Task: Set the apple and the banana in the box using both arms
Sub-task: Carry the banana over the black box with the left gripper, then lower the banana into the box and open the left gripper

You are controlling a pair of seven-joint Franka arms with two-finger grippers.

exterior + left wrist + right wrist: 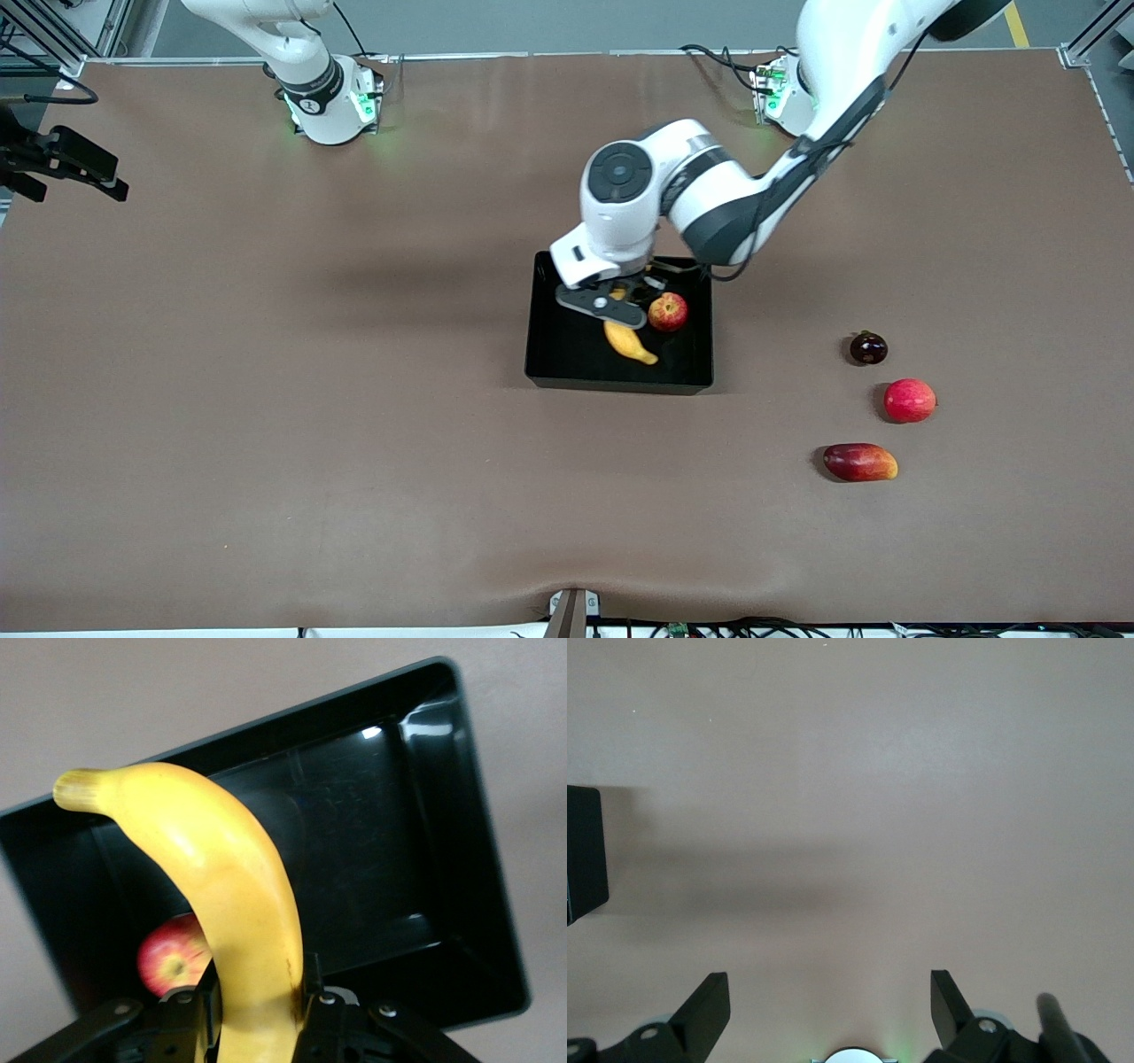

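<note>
My right gripper [830, 1010] waits spread wide over bare table. Above the box [549, 354], my left gripper [625, 306] clamps the banana [629, 342], held for release beside the apple [668, 312].

Hidden in the front view under the left arm's wrist [620, 213]: the left gripper's fingertips, the banana's [630, 343] upper end and part of the box's [567, 354] rim. Cut off at the left wrist view's edge: the banana's [239, 904] gripped end. Half covered by that banana: the apple [173, 955]. Partly out of the front view: the right gripper [830, 1005].
</note>
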